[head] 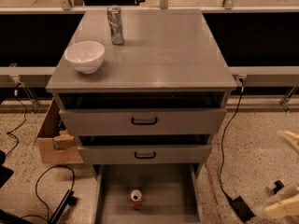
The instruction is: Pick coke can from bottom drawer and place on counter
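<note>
Gripper low at the right edge, can waiting in the open drawer

The gripper hangs at the lower right of the frame, well apart from the cabinet; whether it is spread or closed I cannot tell. The coke can stands upright near the front centre of the bottom drawer, at bottom centre. A good approach probably comes from above, clear of the closed drawers, leaving the counter for later.

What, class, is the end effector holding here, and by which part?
Nothing, as far as shows. The coke can stands alone in the bottom drawer, well apart from the end effector at the lower right edge.
</note>
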Controlling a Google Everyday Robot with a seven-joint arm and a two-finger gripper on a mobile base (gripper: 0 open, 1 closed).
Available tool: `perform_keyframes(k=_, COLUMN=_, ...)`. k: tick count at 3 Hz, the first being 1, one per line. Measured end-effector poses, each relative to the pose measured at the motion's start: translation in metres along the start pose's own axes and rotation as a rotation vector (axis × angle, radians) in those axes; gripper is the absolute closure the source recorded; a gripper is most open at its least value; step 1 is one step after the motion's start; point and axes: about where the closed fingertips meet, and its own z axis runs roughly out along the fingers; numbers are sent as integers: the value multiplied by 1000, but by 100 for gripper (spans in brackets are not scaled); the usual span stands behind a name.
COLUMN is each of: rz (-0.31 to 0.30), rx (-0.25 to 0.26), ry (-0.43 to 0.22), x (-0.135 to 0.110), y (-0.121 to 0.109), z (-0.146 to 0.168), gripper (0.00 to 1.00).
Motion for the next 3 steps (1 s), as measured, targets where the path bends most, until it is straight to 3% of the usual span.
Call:
perform_keyframes(k=1, rz=33, rx=-51, ry=-42, x=14, y=13, z=24, gripper=0)
perform_keyframes(k=2, rz=37, rx=-58, ry=-41, x=16, y=14, z=26, gripper=0)
perform_keyframes(k=3, rz=32, rx=-95, ry=-82, x=21, y=22, z=49, gripper=0)
